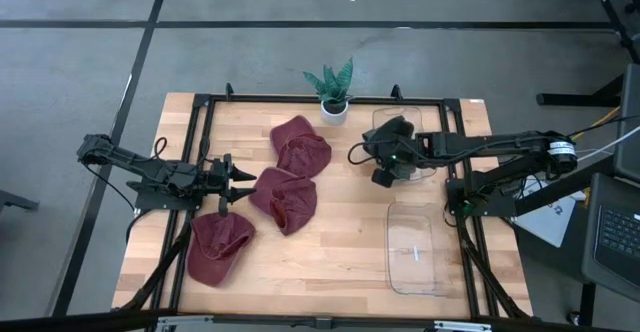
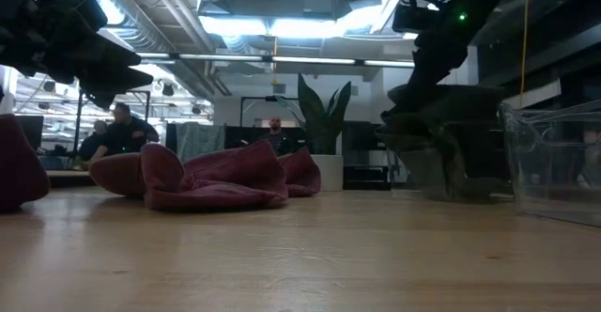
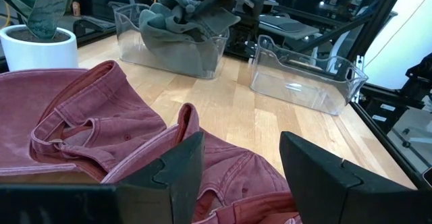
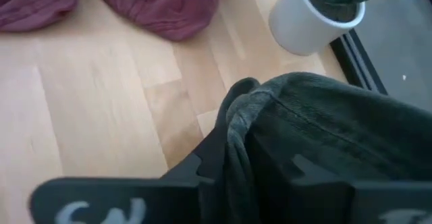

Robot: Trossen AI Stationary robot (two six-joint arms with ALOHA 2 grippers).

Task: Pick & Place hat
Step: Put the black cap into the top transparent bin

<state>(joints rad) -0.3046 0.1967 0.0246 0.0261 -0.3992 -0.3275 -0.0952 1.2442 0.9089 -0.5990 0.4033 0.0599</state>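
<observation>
Right gripper (image 1: 393,152) sat over the far clear bin (image 1: 437,122), about two o'clock from table centre, its fingers around a fold of dark green hat (image 4: 324,136); whether they gripped or were letting go, I could not tell. The hat slumped into the bin, soft and light cloth, no stiffness except perhaps the brim; best pinched at a bunched fold or brim edge. Its crumpled shape gave no clear long axis or facing.

Left gripper (image 1: 240,180) hovered at nine o'clock, fingers spread, empty, just beside the middle red hat (image 1: 285,200). Two more red hats (image 1: 300,144) lay at twelve and seven o'clock. Near bin (image 1: 415,250) held nothing.
</observation>
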